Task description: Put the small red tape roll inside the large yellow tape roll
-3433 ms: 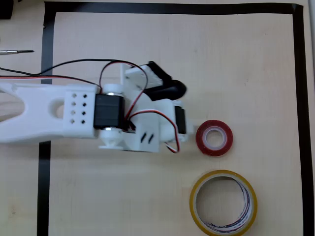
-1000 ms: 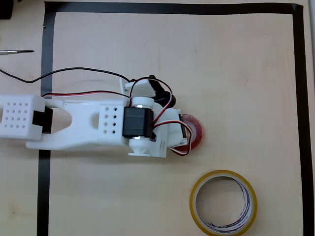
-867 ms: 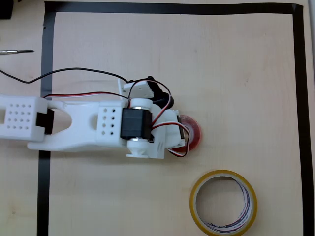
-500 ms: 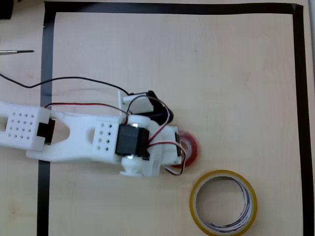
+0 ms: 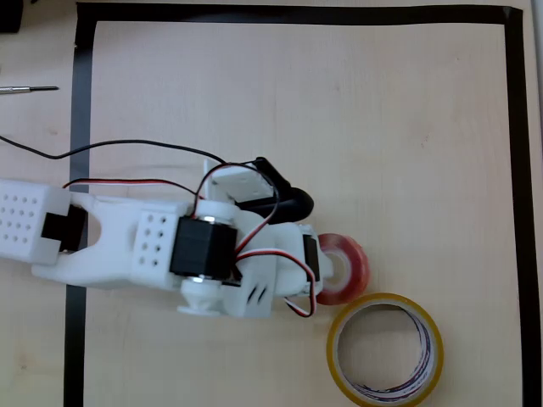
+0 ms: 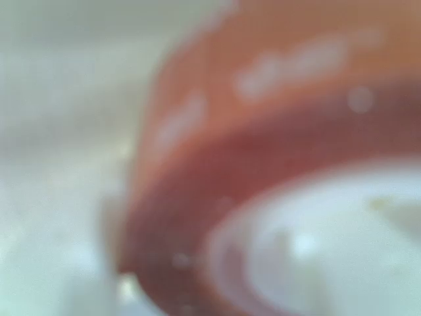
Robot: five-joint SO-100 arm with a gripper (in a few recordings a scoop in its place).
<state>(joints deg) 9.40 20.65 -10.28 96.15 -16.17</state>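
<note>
Overhead view: a white arm reaches in from nine o'clock across a pale wooden tabletop [image 5: 339,102] framed by black tape lines [image 5: 297,13]. Since a few seconds ago, the small red tape roll [image 5: 349,264] has left its spot near three o'clock of centre, first drawn in toward the arm and now carried down toward five o'clock. It sits at the arm's tip, tilted, its lower edge touching or just overlapping the upper rim of the large yellow tape roll [image 5: 385,348], which has not moved from its place at the lower edge. That suggests the carry is nearly finished, with only the last shift over the yellow roll's hole left. The gripper [image 5: 316,264] is mostly hidden under the wrist, at the red roll's nine o'clock side; judging by how the roll travelled with it, it is clamped on the roll.

Wrist view: the small red tape roll [image 6: 197,197], badly blurred, presses right up against the lens, its white core at lower right.
</note>
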